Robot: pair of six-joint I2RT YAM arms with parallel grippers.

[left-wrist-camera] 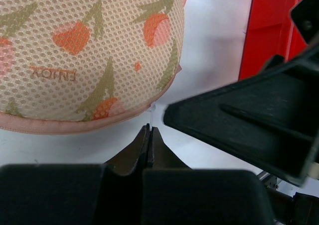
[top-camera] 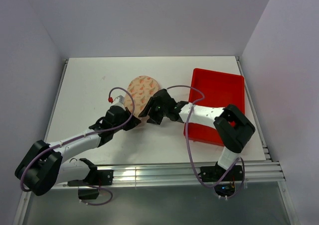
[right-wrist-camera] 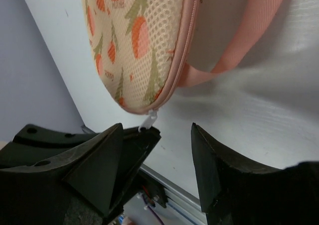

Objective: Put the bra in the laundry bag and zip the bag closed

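The laundry bag [top-camera: 142, 90] lies on the white tabletop [top-camera: 84, 85], near the middle. It is zipped shut all the way round its pink edge. The bra does not show in any view. A red tray [top-camera: 219, 85] sits on the right side of the tabletop, a little apart from the bag.

Both arms reach in to the near end of the bag and meet there. The left claw [left-wrist-camera: 149, 135] is closed tight, with its two tips pressed together. The tips sit right at the near edge of the bag. A small pale zipper tab [right-wrist-camera: 149, 119] hangs from that edge, and its end touches the tips. I cannot tell if the tips pinch the tab or just touch it.

The right claw [right-wrist-camera: 157, 135] is open and holds nothing. It sits just to the right of the left claw, low over the tabletop. A pink loop [right-wrist-camera: 249, 36] sticks out from the bag and lies flat on the tabletop.
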